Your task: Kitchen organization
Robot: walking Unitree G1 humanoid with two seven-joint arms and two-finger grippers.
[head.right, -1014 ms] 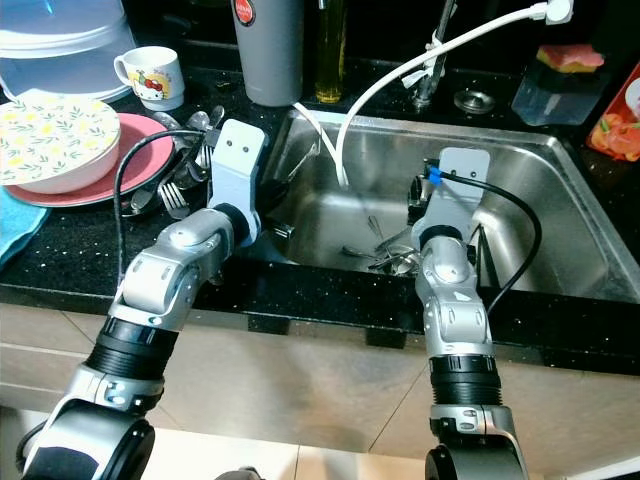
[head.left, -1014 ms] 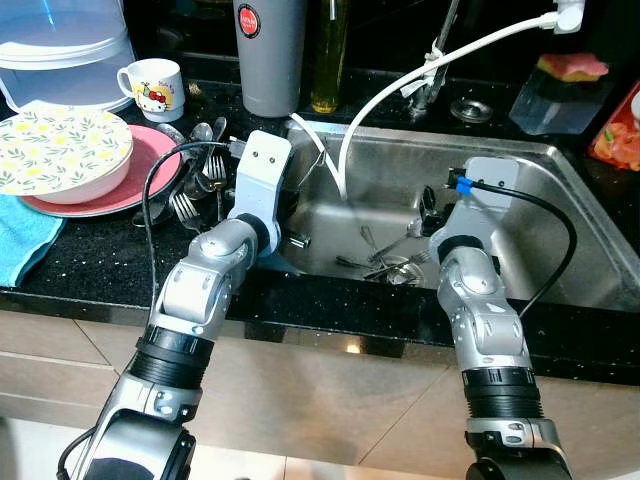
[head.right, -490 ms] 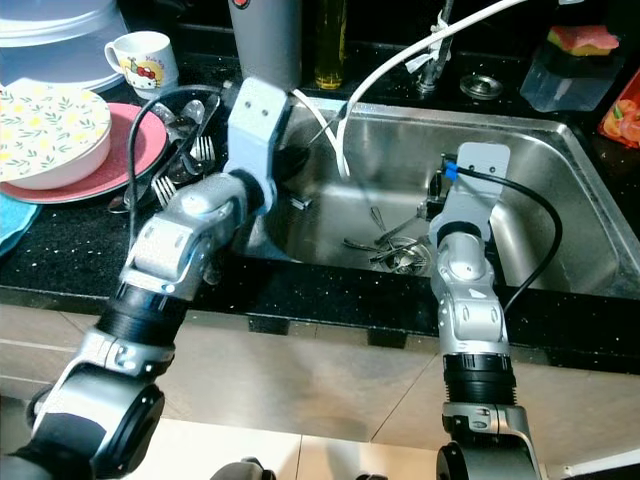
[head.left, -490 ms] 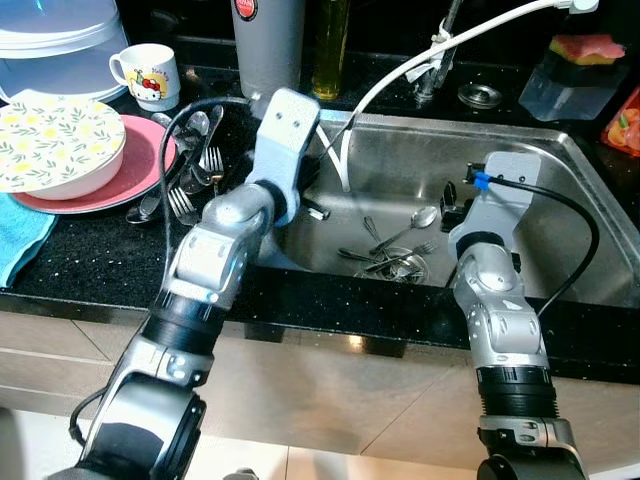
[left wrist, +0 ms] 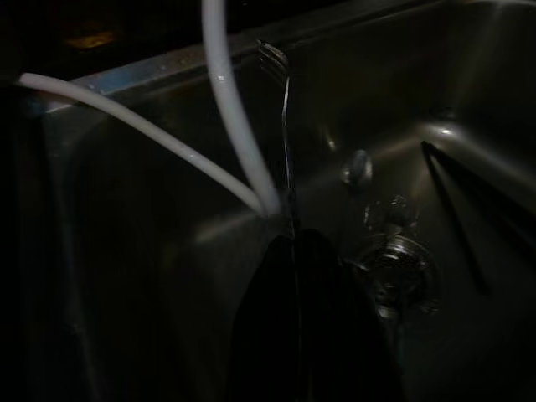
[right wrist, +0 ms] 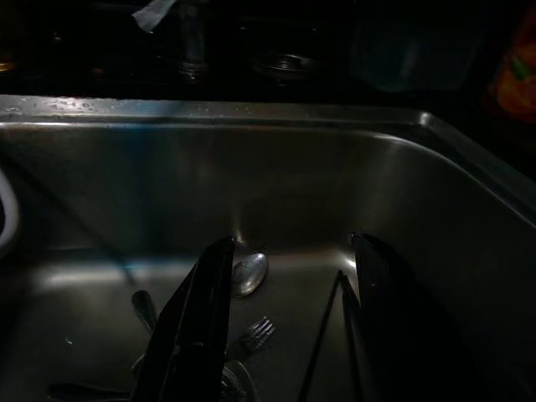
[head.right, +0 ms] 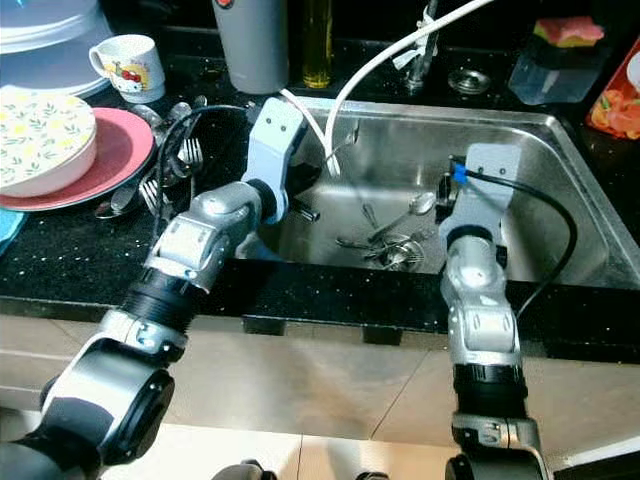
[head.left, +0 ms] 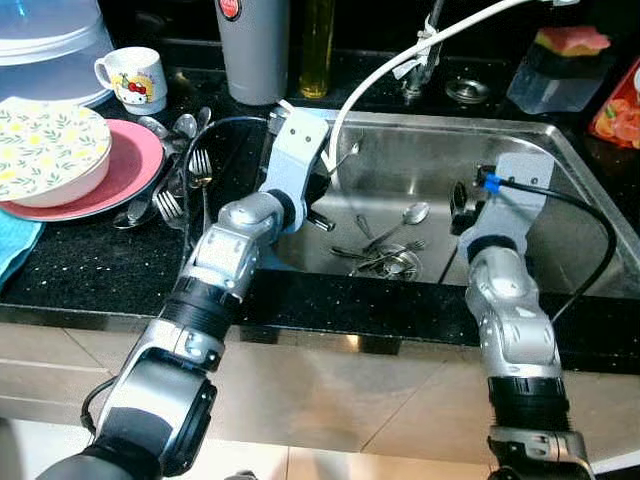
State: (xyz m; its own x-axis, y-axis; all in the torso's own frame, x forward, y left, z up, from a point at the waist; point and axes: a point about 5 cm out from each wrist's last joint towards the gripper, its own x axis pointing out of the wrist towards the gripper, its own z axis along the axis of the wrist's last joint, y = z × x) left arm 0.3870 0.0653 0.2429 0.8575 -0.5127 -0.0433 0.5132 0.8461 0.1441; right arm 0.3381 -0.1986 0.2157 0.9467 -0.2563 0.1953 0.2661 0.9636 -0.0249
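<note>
Fork (left wrist: 283, 109) sits pinched upright in my left gripper (left wrist: 295, 251) at the sink's (head.left: 560, 165) left side, beside the white hose (head.left: 345, 105). My right gripper (right wrist: 289, 276) hangs spread and empty above cutlery (head.left: 385, 255) around the drain.

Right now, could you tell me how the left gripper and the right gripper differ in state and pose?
The left gripper is shut on a fork, tines pointing away from the fingers, by the white hose; the right gripper is open and holds nothing. The left is at the sink's left side, the right at its right side. Both reach into the sink.
</note>
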